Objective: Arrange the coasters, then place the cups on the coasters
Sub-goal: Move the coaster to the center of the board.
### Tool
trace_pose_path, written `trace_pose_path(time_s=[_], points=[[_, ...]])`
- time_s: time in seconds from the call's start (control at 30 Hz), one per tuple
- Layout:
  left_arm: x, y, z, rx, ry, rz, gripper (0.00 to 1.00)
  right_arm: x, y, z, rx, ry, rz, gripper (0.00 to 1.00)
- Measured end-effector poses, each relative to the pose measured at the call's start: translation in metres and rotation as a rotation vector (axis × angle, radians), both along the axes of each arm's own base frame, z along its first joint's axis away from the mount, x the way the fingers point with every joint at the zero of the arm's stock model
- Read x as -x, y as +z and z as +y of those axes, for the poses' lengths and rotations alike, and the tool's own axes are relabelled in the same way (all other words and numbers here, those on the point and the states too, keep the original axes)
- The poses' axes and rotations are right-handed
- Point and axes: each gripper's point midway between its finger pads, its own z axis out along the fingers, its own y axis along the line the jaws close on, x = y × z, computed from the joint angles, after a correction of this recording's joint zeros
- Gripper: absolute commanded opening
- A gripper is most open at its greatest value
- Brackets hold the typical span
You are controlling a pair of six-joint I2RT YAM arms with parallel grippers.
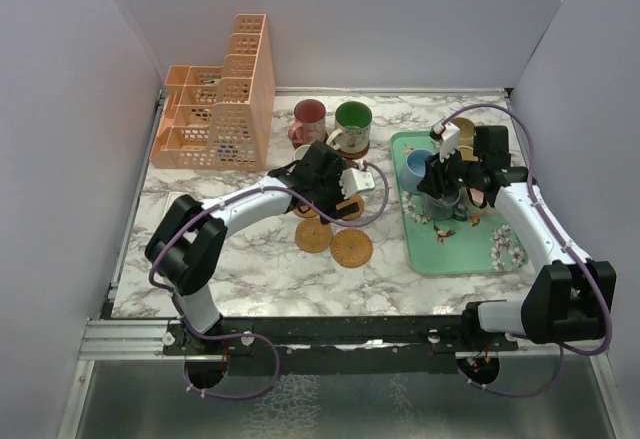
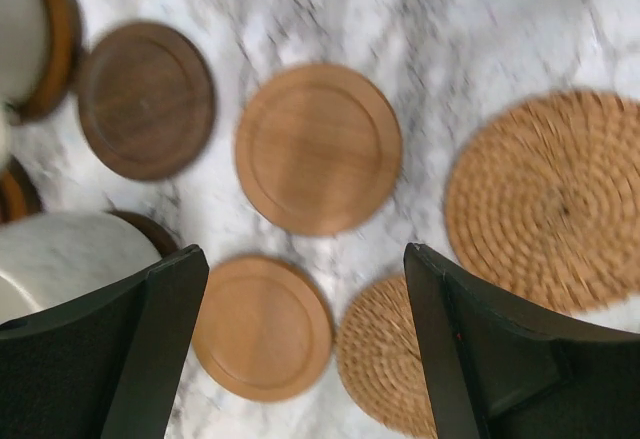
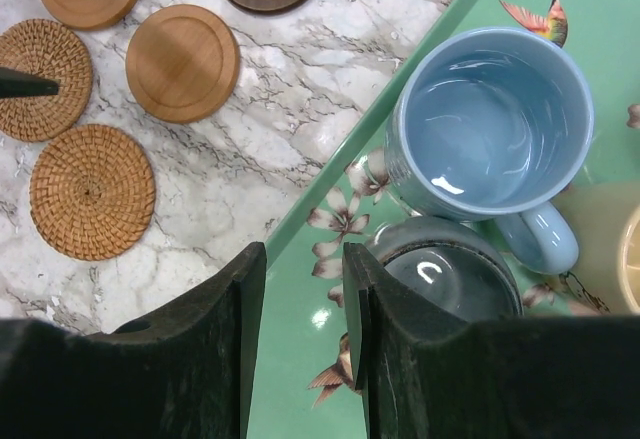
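The top camera looks down from behind my bases over the whole counter. My left wrist camera faces straight down, close over the coasters; my right wrist camera hangs close above the tray's edge, sharing those coasters

No text, label, brand or number could be read anywhere. The tray beneath the right gripper bore only painted flowers and birds, without lettering.
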Motion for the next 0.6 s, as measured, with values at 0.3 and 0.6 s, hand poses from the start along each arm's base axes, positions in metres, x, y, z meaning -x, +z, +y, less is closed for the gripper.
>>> trace_pose_path(time_s=[0.3,0.6], points=[[0.042,-0.039,0.053,-0.169,-0.015,0.061,0.83,0.000,0.000,0.000,0.000,0.000,-0.002,0.37],[0.045,-0.049,0.065,-0.226,-0.009,0.065,0.83,0.000,0.000,0.000,0.000,0.001,-0.002,0.37]])
